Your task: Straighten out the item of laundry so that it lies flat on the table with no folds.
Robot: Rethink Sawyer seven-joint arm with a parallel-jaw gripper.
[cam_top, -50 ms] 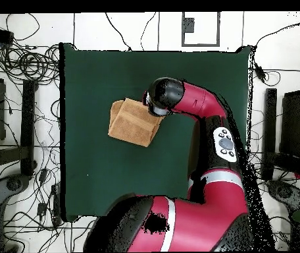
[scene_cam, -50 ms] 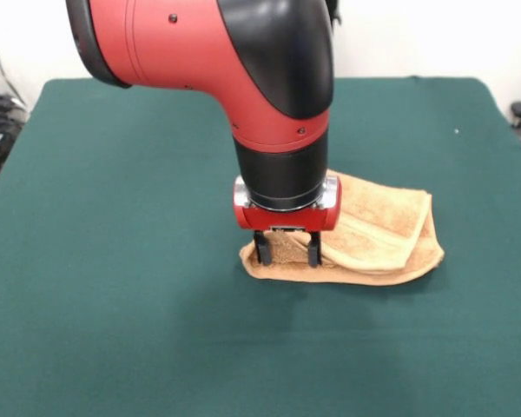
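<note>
Green felt of the table (scene_cam, -50 ms: 113, 330) spreads bare in front; right of its middle lies the tan towel (scene_cam, -50 ms: 382, 234), folded over on itself. At the towel's left end the hand (scene_cam, -50 ms: 288, 250) stands upright, fingers (scene_cam, -50 ms: 263, 248) apart, tips touching the cloth between them.

You are viewing the table (scene_cam, -50 ms: 113, 261) from across its width, looking slightly downward at close range. Overhead, you are looking straight down from farther off, taking in the floor around it. Both views are sharing the towel (scene_cam, -50 ms: 382, 230) and arm (scene_cam, -50 ms: 243, 61).
</note>
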